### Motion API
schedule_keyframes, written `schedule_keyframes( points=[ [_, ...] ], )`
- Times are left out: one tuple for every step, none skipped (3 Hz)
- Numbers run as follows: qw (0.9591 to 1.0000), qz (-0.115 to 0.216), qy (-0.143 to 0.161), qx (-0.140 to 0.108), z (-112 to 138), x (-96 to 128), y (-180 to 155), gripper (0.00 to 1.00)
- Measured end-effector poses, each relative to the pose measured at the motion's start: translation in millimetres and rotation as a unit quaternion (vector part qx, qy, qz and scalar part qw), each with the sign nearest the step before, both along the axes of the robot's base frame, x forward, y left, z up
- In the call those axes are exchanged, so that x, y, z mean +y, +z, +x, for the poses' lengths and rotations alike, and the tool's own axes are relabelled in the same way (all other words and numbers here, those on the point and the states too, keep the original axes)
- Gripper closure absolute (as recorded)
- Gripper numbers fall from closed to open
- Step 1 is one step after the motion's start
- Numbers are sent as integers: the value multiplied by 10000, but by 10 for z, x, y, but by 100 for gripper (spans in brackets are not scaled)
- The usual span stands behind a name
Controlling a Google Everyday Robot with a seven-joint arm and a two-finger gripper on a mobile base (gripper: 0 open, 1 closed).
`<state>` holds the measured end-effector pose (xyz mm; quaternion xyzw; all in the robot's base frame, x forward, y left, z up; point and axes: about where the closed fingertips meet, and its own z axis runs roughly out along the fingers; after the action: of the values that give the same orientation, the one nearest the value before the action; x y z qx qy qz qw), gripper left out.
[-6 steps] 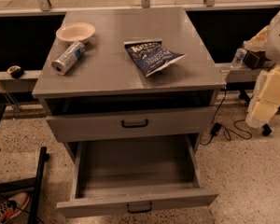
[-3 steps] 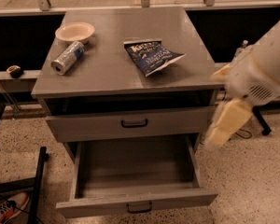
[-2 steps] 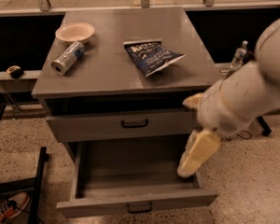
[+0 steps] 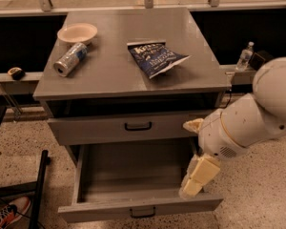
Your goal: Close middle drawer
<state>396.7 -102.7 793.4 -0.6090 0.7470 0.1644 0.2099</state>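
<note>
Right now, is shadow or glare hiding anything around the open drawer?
Camera view: lighting is dim and warm, with no glare; the middle drawer is shaded inside, yet its bare floor shows; the gap under the cabinet top is black shadow; the gripper, over the drawer's right front corner, is brightly lit.

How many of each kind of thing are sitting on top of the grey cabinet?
Pale round bowl: 1
Silver metal can lying on its side: 1
Blue crinkly snack bag: 1
Total: 3
The robot's cream gripper is not on top; it hangs over the right front corner of the pulled-out grey middle drawer.
</note>
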Motion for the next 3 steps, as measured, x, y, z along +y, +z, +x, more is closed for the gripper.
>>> schedule_keyframes(
  points=[
    [9935, 1079, -235, 260, -220, -145, -832, 0],
    [9865, 1597, 279, 213, -303, -234, -1172, 0],
    [9847, 1632, 604, 84, -344, -206, -1228, 0]
  ],
)
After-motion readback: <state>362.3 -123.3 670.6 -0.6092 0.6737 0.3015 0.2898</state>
